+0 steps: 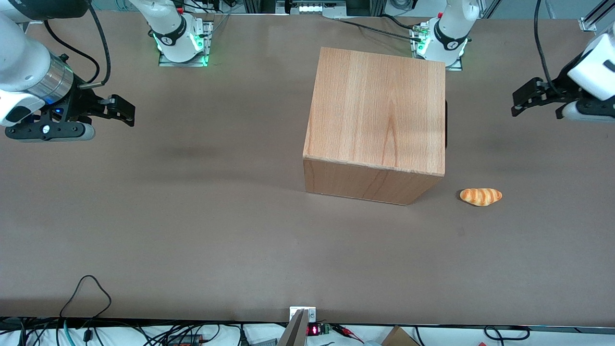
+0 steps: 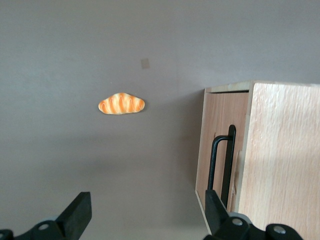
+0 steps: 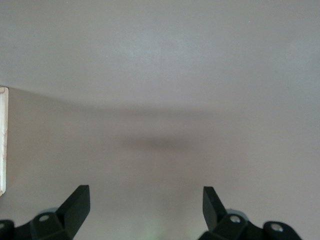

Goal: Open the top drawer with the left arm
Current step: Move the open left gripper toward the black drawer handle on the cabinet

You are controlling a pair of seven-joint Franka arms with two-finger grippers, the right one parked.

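I see a brown tabletop [image 1: 192, 216] carrying a wooden cabinet [image 1: 379, 120] and, just beside it, a toy croissant [image 1: 481, 196]; my claw [image 1: 521, 102] hovers above, fingers spread.

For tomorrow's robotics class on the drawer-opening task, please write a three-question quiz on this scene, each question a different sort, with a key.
1. True or false: the left arm's gripper already grips the black handle on the cabinet.
2. Multiple choice: the bread roll lies A) on top of the cabinet, B) on the table beside the cabinet, nearer the front camera than the gripper, C) between the gripper's fingers.
3. Fill in: the gripper's fingers stand ____ with nothing between them.

Key
1. False: it hangs in the air apart from the cabinet, toward the working arm's end of the table.
2. B
3. open
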